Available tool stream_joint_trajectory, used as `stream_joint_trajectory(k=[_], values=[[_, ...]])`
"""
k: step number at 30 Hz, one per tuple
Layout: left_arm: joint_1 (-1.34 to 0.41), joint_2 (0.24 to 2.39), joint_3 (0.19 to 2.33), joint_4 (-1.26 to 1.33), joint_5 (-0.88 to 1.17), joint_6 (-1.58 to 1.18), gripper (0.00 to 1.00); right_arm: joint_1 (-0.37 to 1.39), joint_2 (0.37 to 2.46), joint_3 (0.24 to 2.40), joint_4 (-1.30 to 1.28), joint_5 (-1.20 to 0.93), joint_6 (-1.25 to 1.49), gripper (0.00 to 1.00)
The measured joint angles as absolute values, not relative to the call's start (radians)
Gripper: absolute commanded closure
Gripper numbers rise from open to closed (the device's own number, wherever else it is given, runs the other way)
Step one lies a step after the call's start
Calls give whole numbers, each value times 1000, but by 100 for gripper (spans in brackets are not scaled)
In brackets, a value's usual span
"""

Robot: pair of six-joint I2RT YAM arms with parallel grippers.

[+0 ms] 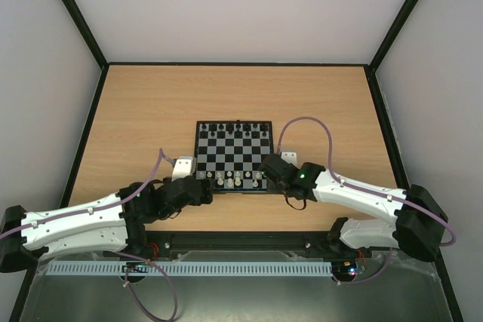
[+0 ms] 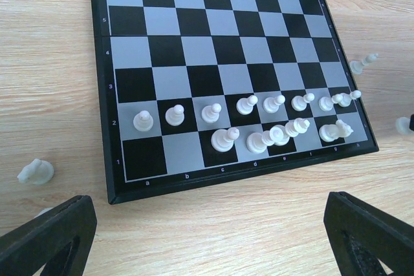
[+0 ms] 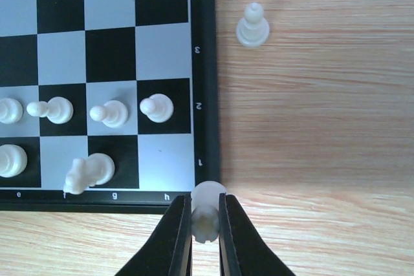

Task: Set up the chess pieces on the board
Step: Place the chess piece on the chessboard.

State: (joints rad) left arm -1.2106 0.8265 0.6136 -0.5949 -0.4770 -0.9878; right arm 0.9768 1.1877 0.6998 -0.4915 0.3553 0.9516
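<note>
**Seating the gripped white piece on the bare corner square**

The right tool (image 3: pixel 206 210) is closed on a small whitish chess piece (image 3: pixel 208 193). It pinches the piece between both fingers just off the near right corner of the board (image 3: pixel 204 63), over the worktop (image 3: pixel 310 127). The piece's kind cannot be told from above. Square h1 (image 3: pixel 165 159) stands bare beside the rim, so it is the likely target.

The move probably calls for a lift clear of the rim, a short carry inward, and a straight descent onto the square's middle. The knight (image 3: pixel 90 171) on g1 and the pawn (image 3: pixel 157 108) on h2 stand close by. The fingers should therefore come down upright and part only slightly on release, or a neighbour may be knocked over.

The left tool (image 2: pixel 207 227) hovers with its jaws fully apart and empty at the board's near left corner, where a1 and b1 are bare. Another loose white piece (image 3: pixel 253 25) waits on the worktop beside the right rim.
</note>
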Motion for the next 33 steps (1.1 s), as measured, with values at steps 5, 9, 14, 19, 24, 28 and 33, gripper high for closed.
stream_joint_trajectory(k=[5, 9, 14, 19, 24, 28, 33], values=[[-1210, 826, 614, -593, -477, -987, 1, 977, 1275, 739, -484, 342, 916, 98], [-1210, 826, 613, -593, -476, -988, 1, 977, 1348, 765, -465, 327, 891, 98], [-1208, 826, 603, -593, -475, -989, 0, 978, 1402, 793, -442, 313, 869, 96], [-1208, 823, 603, -593, -475, -993, 0, 978, 1437, 805, -421, 302, 858, 92], [-1208, 818, 603, -594, -475, -995, 0, 978, 1451, 805, -419, 296, 855, 81], [-1208, 818, 603, -595, -475, -996, 1, 978, 1451, 805, -417, 293, 851, 72], [-1208, 819, 603, -597, -475, -998, 0, 978, 1440, 805, -417, 291, 849, 51]])
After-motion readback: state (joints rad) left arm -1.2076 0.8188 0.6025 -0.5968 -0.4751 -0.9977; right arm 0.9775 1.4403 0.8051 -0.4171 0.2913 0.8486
